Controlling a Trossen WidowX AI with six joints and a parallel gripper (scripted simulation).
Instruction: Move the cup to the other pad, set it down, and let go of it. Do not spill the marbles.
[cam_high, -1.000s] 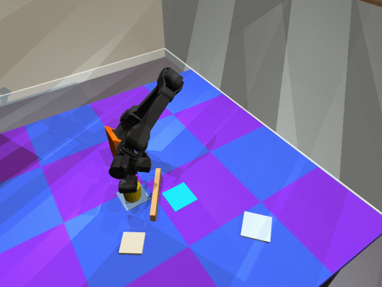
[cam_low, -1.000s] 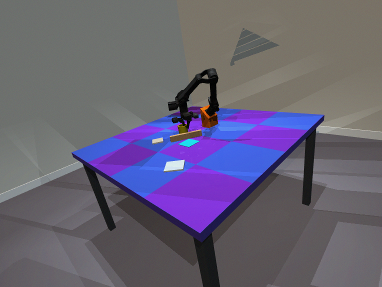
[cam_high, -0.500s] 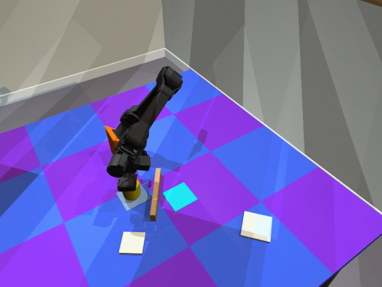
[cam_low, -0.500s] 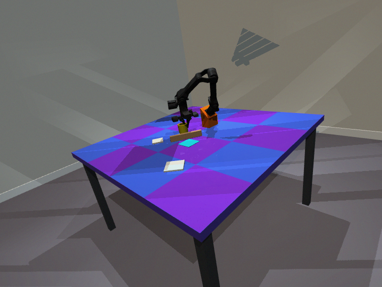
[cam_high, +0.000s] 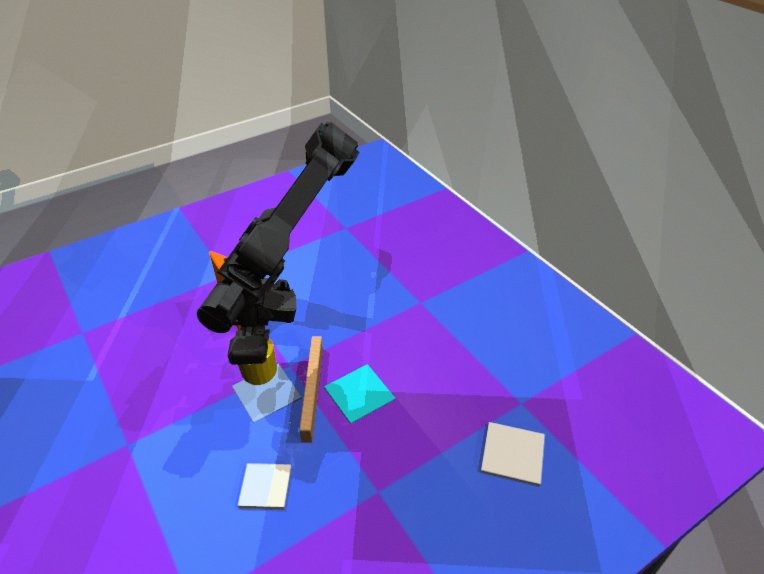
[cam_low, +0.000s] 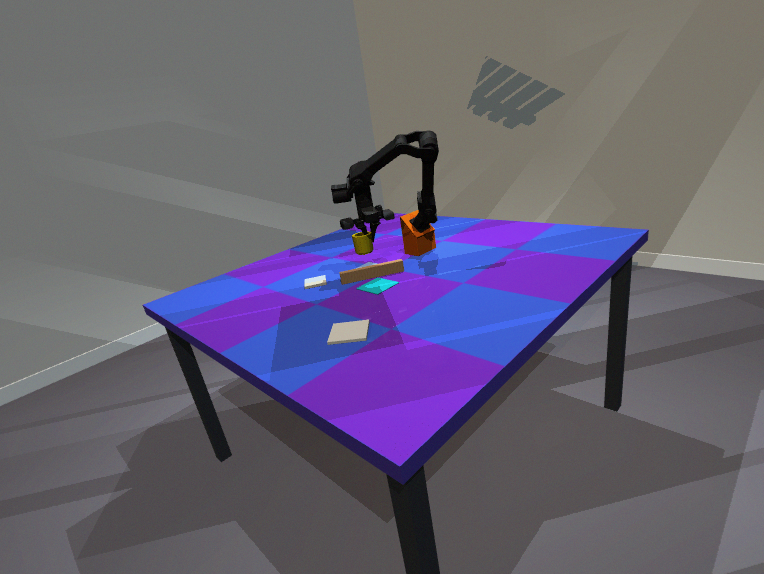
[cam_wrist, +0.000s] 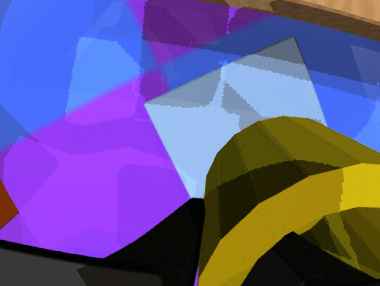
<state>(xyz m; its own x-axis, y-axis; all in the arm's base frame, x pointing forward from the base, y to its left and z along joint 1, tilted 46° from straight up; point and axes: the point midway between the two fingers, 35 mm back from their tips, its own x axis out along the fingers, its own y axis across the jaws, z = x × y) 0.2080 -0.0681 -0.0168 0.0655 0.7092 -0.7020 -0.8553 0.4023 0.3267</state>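
The yellow cup (cam_high: 259, 372) (cam_low: 362, 244) (cam_wrist: 270, 145) hangs about upright, a little above the pale blue pad (cam_high: 285, 398) (cam_wrist: 187, 125). My gripper (cam_low: 368, 237) (cam_wrist: 217, 212) is shut on the cup's wall, with one finger inside the cup and one outside. In the top view the arm hides the cup's mouth and the fingertips. No marbles show in any view; the part of the inside seen in the wrist view shows none. The cyan pad (cam_high: 360, 395) (cam_low: 377, 285) bears nothing.
A low wooden bar (cam_high: 311, 388) (cam_low: 371, 271) (cam_wrist: 330, 12) stands between the two pads. A small white tile (cam_high: 262, 485) (cam_low: 314, 282) and a larger beige tile (cam_high: 512, 453) (cam_low: 348, 332) lie on the table. An orange block (cam_high: 217, 265) (cam_low: 418, 240) (cam_wrist: 6, 205) is at the arm's base.
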